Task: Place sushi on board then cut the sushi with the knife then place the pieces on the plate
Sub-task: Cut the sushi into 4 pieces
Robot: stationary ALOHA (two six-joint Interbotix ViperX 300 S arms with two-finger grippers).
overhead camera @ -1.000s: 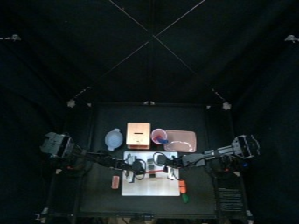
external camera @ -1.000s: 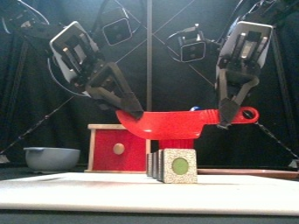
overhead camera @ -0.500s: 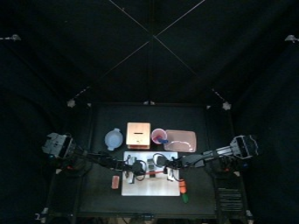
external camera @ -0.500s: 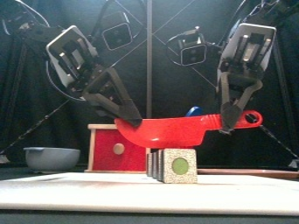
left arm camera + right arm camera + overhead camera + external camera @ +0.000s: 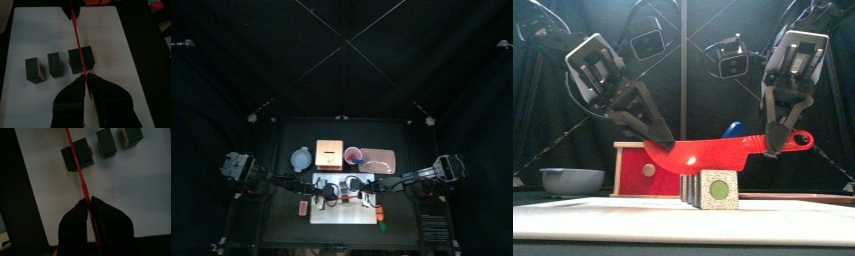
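Observation:
A red toy knife (image 5: 714,155) is held on edge between both grippers, over the dark green sushi (image 5: 714,188) on the white cutting board (image 5: 593,222). My left gripper (image 5: 657,140) is shut on the blade's lower end. My right gripper (image 5: 784,135) is shut on the handle end. In the left wrist view the knife (image 5: 79,47) crosses the largest sushi block (image 5: 88,57), and two thinner pieces (image 5: 34,69) lie apart beside it. The right wrist view shows the knife (image 5: 77,163) along one block (image 5: 72,154). The pink plate (image 5: 378,158) lies behind the board.
Behind the board (image 5: 345,197) stand the wooden box (image 5: 331,153) with its red drawer front (image 5: 644,170), the blue-grey bowl (image 5: 572,180) and the red cup (image 5: 352,154) holding a blue knife (image 5: 734,127). A small orange toy (image 5: 303,207) and a green toy (image 5: 381,224) lie by the board.
Both grippers have brought the red knife lower, so the blade now sits at the top of the sushi block.

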